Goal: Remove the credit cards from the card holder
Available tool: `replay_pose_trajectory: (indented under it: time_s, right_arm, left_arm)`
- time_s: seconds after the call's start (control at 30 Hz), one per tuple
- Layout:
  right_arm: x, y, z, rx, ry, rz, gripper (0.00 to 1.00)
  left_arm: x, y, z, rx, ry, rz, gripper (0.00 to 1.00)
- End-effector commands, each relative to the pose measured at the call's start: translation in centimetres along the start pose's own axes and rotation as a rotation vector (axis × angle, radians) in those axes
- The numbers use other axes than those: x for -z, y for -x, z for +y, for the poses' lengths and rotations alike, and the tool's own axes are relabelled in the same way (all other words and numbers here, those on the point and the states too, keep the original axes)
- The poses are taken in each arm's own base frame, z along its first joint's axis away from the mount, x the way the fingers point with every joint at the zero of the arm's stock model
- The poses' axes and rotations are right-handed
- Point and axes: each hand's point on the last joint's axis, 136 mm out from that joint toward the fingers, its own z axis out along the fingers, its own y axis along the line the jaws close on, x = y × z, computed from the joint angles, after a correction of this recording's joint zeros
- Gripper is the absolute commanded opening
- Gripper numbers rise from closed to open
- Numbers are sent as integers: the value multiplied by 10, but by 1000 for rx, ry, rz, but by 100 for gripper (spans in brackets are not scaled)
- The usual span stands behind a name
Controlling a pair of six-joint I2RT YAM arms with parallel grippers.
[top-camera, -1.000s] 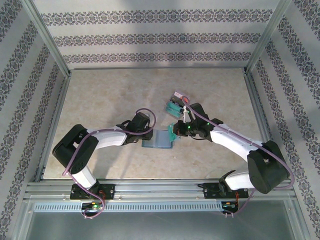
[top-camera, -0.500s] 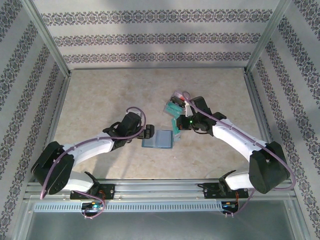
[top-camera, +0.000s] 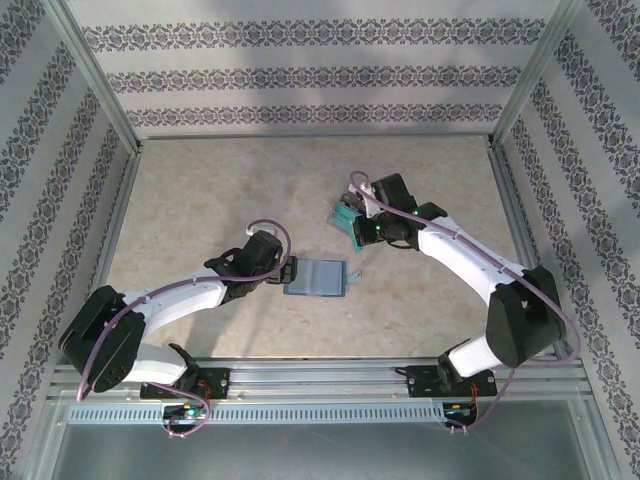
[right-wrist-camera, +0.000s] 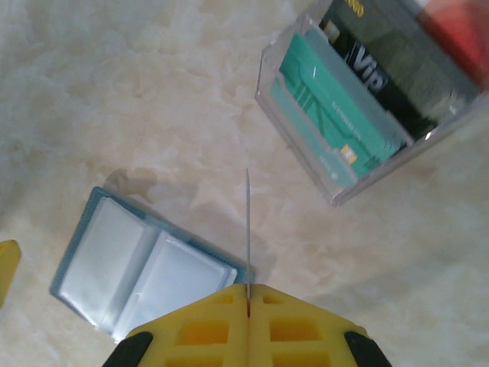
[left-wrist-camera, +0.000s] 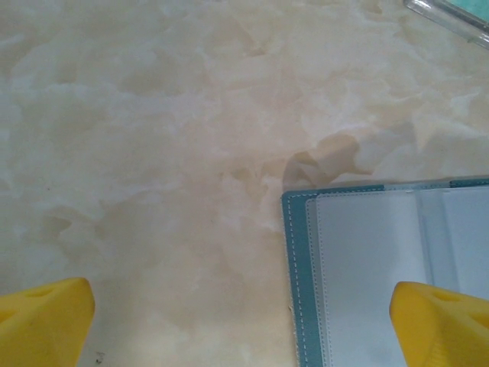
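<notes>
The card holder (top-camera: 315, 277) lies open and flat on the table, a blue-grey wallet with clear pockets (left-wrist-camera: 367, 267) (right-wrist-camera: 145, 271). My left gripper (top-camera: 289, 268) (left-wrist-camera: 244, 321) stands open over its left edge, with one yellow fingertip (left-wrist-camera: 46, 317) over bare table, the other (left-wrist-camera: 443, 321) over the wallet, and nothing between them. My right gripper (top-camera: 365, 232) (right-wrist-camera: 248, 289) is shut on a thin teal credit card (top-camera: 357, 236), seen edge-on (right-wrist-camera: 247, 222) in the right wrist view. It hangs above the table between the wallet and a clear box of cards.
A clear plastic box (top-camera: 345, 213) (right-wrist-camera: 359, 115) holds teal, black and red cards, just beyond the right gripper. The wallet's small strap tab (top-camera: 354, 275) sticks out on its right side. Metal frame rails border the marble-patterned table.
My left gripper has opened, let go of the wallet's left edge and drawn back a little. My right gripper has carried the teal card up and away from the wallet toward the clear box.
</notes>
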Motion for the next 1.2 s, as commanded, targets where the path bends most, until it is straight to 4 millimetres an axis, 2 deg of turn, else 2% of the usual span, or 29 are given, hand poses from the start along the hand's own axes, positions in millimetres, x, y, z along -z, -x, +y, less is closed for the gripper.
replay_pose_trajectory:
  time_s: [0.0,0.2,0.3,0.5,1.17]
  right_arm:
    - [0,16,-15,140,-75,5,4]
    - [-18,37,-21,264,-84,43,5]
    - [-26,44,-16,360,-45,41,5]
    - [-33,59,-15,449,-22,32,5]
    - [-61,60,-33,534,-10,98,5]
  left_arm:
    - [3,-3,6,-18,30,-11,99]
    - [8,-3,15,-2,60,-34,99]
    - [13,0,20,9,74,-57,99]
    - [21,2,27,39,85,-98,99]
    - [29,1,42,65,110,-122,99]
